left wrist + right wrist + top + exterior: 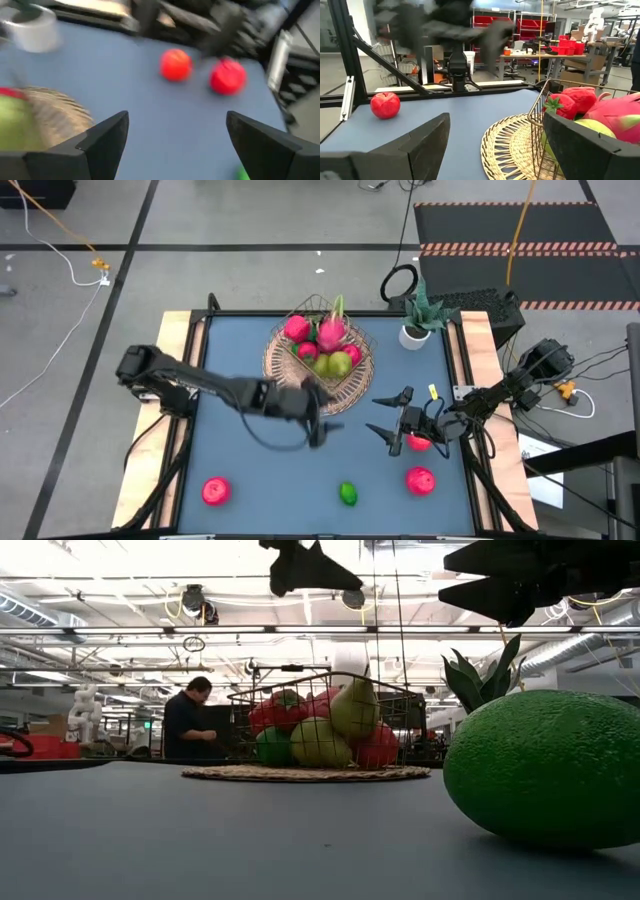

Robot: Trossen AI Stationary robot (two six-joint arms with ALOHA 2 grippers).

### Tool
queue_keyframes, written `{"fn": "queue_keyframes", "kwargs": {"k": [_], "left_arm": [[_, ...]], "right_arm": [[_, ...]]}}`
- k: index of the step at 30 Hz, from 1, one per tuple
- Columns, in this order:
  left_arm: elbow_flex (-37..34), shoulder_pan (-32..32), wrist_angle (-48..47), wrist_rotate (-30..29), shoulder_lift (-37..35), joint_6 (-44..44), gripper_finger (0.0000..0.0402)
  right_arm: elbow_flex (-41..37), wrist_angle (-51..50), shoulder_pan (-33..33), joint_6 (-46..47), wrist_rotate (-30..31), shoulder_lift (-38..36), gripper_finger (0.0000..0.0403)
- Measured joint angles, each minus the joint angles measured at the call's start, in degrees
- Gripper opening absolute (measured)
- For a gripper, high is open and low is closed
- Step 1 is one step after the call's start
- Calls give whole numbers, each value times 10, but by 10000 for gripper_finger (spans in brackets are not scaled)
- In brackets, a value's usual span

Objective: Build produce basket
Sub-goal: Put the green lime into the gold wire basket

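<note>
Both pairs of fingers are standing wide apart and holding nothing. In the high view, the left gripper [318, 423] is hanging at the centre of the frame, just below the wicker basket [284, 365], its outline blurred. The right gripper [395, 422] is sitting right of centre, open over a red fruit [419, 443]. The basket, at upper centre, is carrying a pink dragon fruit [331, 330], red fruits and a yellow-green pear [338, 364]. Along the lower edge of the blue table [240, 465] are lying a red apple [215, 491] at left, a green lime [347, 494] at centre and another red apple [421, 479] at right. A small white pot with a green plant [415, 330] is standing at upper right.

In the low view, the lime [548, 768] is filling the right side, the basket [305, 773] is sitting mid-frame, and a person [187, 720] is standing behind at left.

In the left wrist view, the two dark fingers [105, 137] are framing two red fruits [176, 65] at upper centre.

In the right wrist view, the fingers [422, 142] are spreading before the basket [512, 142] at lower right, with a red apple [385, 105] at left.
</note>
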Motion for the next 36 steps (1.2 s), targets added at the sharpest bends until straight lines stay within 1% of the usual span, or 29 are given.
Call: {"fn": "queue_keyframes", "kwargs": {"k": [4, 8, 12, 14, 16, 18, 21, 25, 29, 33, 36], "left_arm": [[0, -67, 28, -1, 46, 10, 309], [-1, -112, 43, -1, 85, 58, 287], [-1, -135, 124, -3, 123, 96, 273], [0, -142, 177, -4, 151, 104, 272], [0, -146, 222, -7, 179, 101, 274], [0, -147, 277, -8, 210, 85, 280], [0, -146, 330, -10, 250, 54, 293], [0, -147, 344, -13, 283, 26, 313], [0, -149, 338, -13, 287, 6, 330], [0, -155, 342, -13, 289, 1, 337], [0, -160, 335, -11, 292, 7, 334]], "right_arm": [[0, 0, 0, 9, 0, 0, 313], [0, 5, -2, 20, 0, 0, 313], [0, 0, -4, 56, -1, 0, 313], [0, -21, 0, 88, -11, 0, 313], [0, -36, 6, 118, -30, 0, 313], [0, -39, 17, 129, -45, 0, 313], [0, -38, 36, 130, -44, 0, 313], [0, -36, 53, 137, -43, 0, 313], [0, -41, 69, 154, -42, 8, 313], [0, -42, 79, 161, -43, 24, 313], [0, -38, 80, 162, -42, 30, 313]]}}
